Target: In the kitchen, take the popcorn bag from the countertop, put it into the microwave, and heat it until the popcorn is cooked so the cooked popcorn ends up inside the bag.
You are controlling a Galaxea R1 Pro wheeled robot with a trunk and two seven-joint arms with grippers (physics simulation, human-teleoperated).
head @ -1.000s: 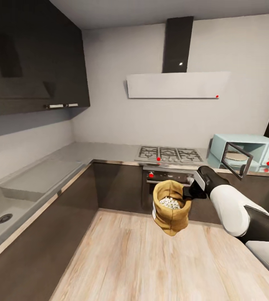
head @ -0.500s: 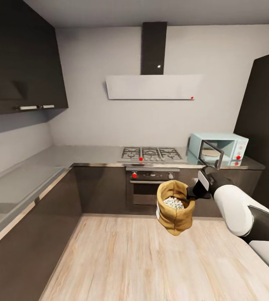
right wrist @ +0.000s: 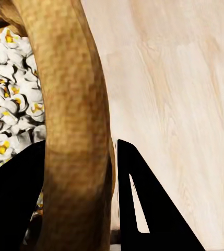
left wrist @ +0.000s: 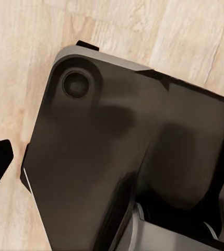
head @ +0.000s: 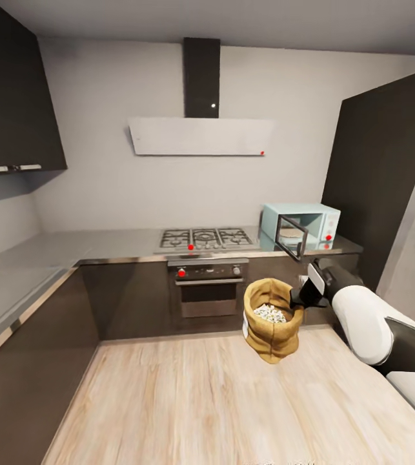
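Tan-brown wrinkled popcorn bag (head: 271,319) hanging in mid-air over the light wood floor (head: 188,400), rolled rim pinched between right gripper (head: 299,298) fingers (right wrist: 143,204). Left gripper empty. Pale-blue microwave (head: 301,227), door ajar, at the grey countertop (head: 71,245) right end. Risk: rim slipping, pale popcorn (right wrist: 10,104) spilling.

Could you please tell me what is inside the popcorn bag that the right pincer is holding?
The popcorn bag holds pale white-and-yellow popcorn, piled below its rolled rim. The right pincer grips that rim. Whatever lies deeper is covered by the top layer and the bag's wall.
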